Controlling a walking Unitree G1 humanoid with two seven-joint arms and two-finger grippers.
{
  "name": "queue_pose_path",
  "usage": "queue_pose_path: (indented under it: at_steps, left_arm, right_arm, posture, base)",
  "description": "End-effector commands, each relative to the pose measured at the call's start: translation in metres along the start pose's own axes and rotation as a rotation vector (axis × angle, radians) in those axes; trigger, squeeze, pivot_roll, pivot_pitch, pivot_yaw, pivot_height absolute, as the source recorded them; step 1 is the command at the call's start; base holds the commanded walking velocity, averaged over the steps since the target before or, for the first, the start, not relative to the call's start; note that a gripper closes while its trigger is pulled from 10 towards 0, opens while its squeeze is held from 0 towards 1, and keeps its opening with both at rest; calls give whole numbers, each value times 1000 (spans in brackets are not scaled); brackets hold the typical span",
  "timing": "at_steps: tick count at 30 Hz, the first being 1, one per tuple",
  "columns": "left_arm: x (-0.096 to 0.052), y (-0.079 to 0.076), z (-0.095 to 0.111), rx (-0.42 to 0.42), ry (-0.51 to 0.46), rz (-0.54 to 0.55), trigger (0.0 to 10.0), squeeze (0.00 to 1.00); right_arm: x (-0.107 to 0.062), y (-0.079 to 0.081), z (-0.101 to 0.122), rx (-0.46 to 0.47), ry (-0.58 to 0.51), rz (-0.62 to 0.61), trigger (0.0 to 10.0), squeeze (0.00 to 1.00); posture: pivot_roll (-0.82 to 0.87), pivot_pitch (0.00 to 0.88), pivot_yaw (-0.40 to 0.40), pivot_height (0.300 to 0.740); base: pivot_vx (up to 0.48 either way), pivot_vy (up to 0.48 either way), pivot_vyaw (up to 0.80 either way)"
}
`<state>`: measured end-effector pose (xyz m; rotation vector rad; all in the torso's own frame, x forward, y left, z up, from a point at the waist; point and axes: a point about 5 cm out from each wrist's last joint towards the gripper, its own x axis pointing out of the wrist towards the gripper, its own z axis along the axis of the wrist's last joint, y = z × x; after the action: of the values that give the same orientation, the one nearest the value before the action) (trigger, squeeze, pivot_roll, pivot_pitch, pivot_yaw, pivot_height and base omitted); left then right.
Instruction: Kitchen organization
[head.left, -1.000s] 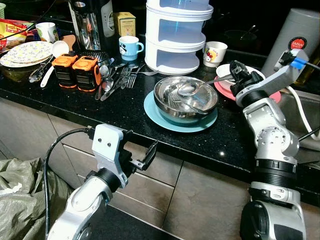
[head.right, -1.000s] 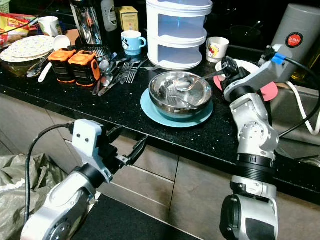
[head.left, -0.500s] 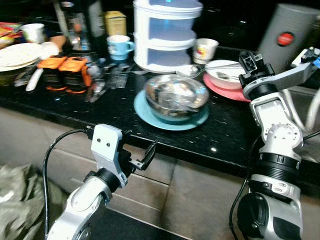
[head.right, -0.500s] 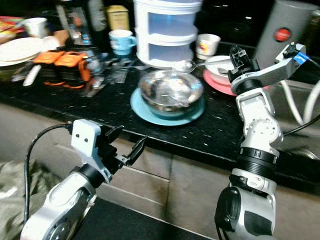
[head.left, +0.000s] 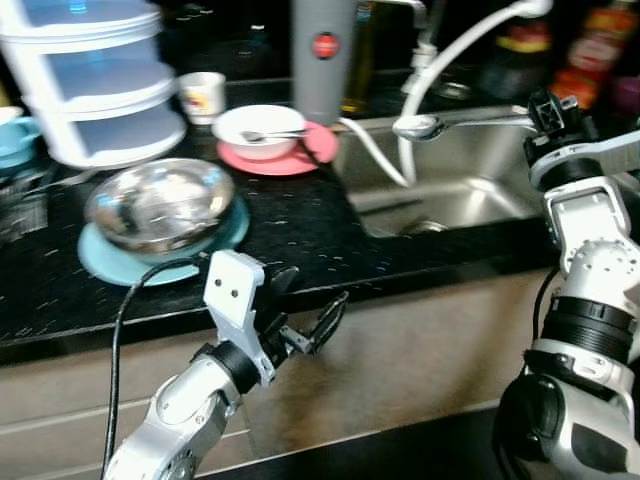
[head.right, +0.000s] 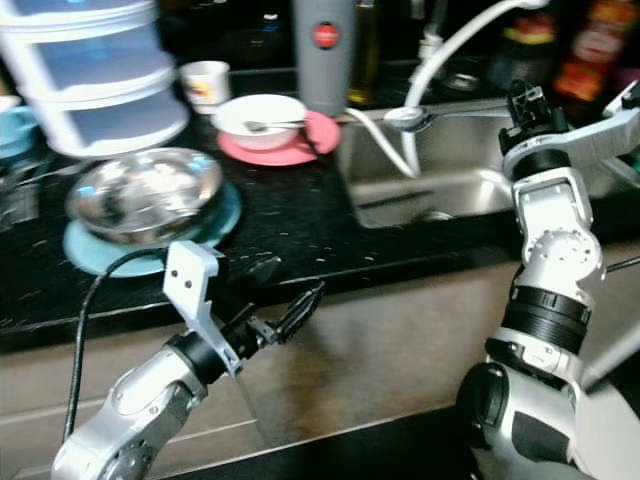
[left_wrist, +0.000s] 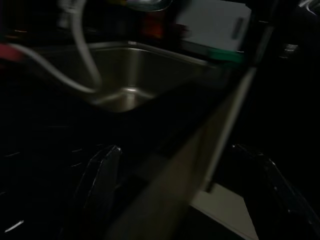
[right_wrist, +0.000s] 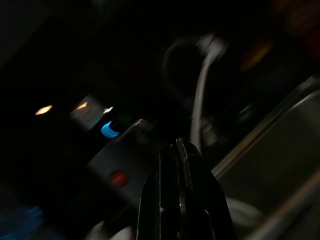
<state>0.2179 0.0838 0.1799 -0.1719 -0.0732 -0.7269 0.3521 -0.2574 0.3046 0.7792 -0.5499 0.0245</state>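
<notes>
1. Over the stainless steel sink (head.left: 455, 190): right pincer (head.left: 545, 108) clamped on a long silver metal spoon (head.left: 450, 124), bowl pointing left.
2. Below the black speckled counter (head.left: 290, 220) edge: left pincer (head.left: 320, 325), fingers spread, holding nothing.

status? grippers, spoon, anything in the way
Right gripper shut on spoon, held level above the sink. Left gripper open, idle below the counter edge. White hose hangs beside the spoon bowl.

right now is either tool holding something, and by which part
The right tool holds a spoon by its handle end, over the sink. The left tool holds nothing.
</notes>
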Motion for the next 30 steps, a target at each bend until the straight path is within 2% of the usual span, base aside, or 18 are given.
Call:
queue_pose_path:
  at_steps: [1,2,5,6,8,9,10,12,13,16,17,18,20,26,27,28,29,30]
  left_arm:
    - [-3,-1,-1,-2,17,-7,10000,0]
    - [-3,-1,-1,-2,17,-7,10000,0]
    - [-3,-1,-1,1,20,-10,10000,0]
    - [-3,-1,-1,1,20,-10,10000,0]
    - [-2,0,-1,5,23,-8,10000,0]
    - [-2,0,-1,5,23,-8,10000,0]
    - [-2,0,-1,7,23,-4,10000,0]
    - [-2,0,0,8,22,-3,10000,0]
    - [-3,0,1,8,19,2,10000,0]
    - [-6,0,1,11,20,14,10000,0]
    - [-7,0,1,11,21,20,10000,0]
    - [-7,0,1,11,21,20,10000,0]
    - [-10,-1,1,9,25,32,10000,0]
    - [-13,-4,-1,-2,34,34,10000,0]
    - [-13,-4,-1,-5,36,35,10000,0]
    - [-14,-4,-1,-6,37,35,10000,0]
    - [-13,-4,-1,-7,37,36,10000,0]
    - [-13,-4,-1,-7,37,36,10000,0]
  right_arm:
    - [4,5,-7,-103,20,18,10000,0]
    - [4,5,-7,-103,20,18,10000,0]
    - [8,13,-20,-324,64,57,10000,0]
    - [8,13,-20,-324,64,57,10000,0]
    - [12,24,-37,-469,97,107,10000,0]
    - [12,24,-37,-469,97,107,10000,0]
    - [15,31,-50,-572,117,150,10000,0]
    - [15,33,-53,-612,123,161,10000,0]
    - [19,34,-64,-732,148,162,10000,0]
    - [22,37,-75,-870,169,181,10000,0]
    - [22,38,-79,-954,176,194,10000,0]
    - [22,38,-79,-954,176,194,10000,0]
    - [21,38,-94,-1148,224,240,10000,0]
    - [16,33,-109,-1185,281,270,10000,0]
    - [15,32,-110,-1174,273,261,10000,882]
    - [15,31,-110,-1166,265,255,10000,882]
    - [15,30,-108,-1138,258,242,10000,1000]
    - [15,29,-107,-1116,253,229,10000,1000]
  posture:
    - [167,0,-10,740]
    - [167,0,-10,740]
    - [167,0,-9,740]
    - [167,0,-9,740]
    - [169,0,-7,740]
    - [169,0,-7,740]
    - [177,0,-12,740]
    - [177,0,-12,740]
    - [184,0,-17,740]
    - [199,0,-25,740]
    - [207,0,-31,740]
    - [207,0,-31,740]
    - [212,2,-33,740]
    - [212,15,-28,740]
    - [210,21,-23,740]
    - [210,21,-23,740]
    - [210,21,-23,740]
    - [207,20,-20,740]
  base:
    - [0,0,-544]
    - [0,0,-544]
    - [0,0,0]
    - [0,0,0]
    - [0,0,0]
    - [0,0,0]
    - [0,0,0]
    - [0,0,0]
    - [0,0,0]
    - [0,0,0]
    - [0,0,0]
    - [0,0,0]
    - [0,0,0]
    - [0,0,0]
    - [0,0,0]
    - [0,0,0]
    - [0,0,0]
    - [0,0,0]
